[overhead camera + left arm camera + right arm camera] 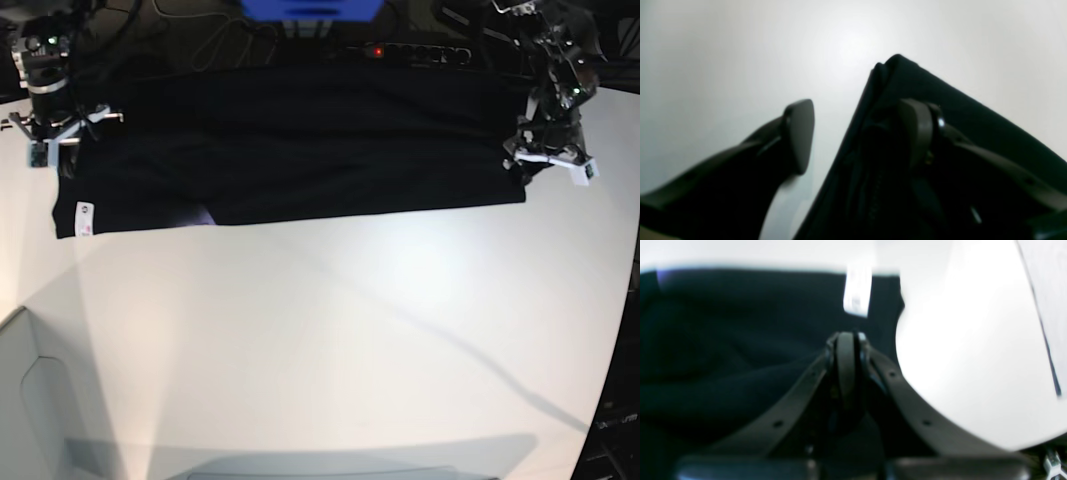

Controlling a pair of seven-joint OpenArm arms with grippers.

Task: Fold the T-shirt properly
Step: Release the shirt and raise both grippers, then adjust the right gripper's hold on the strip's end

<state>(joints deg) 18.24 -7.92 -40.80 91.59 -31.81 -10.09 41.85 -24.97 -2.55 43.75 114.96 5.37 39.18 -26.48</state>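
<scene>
The black T-shirt (pixel 300 150) lies spread in a wide band across the far part of the white table (pixel 330 340). A small white tag (pixel 84 218) shows at its near left corner. My left gripper (pixel 527 163) stands open at the shirt's right edge. In the left wrist view one finger (pixel 800 133) hangs over bare table and the other (pixel 917 133) rests over the black cloth (pixel 973 110), near a corner. My right gripper (pixel 52 152) is at the shirt's left edge. Its pads (pixel 846 366) are pressed together, with dark cloth folds (pixel 723 356) rising to them.
A power strip with a red light (pixel 400 50), cables and a blue object (pixel 310 8) sit behind the shirt. The table's right edge (pixel 615 330) runs diagonally. A lower white surface (pixel 25 400) lies beyond the near left edge.
</scene>
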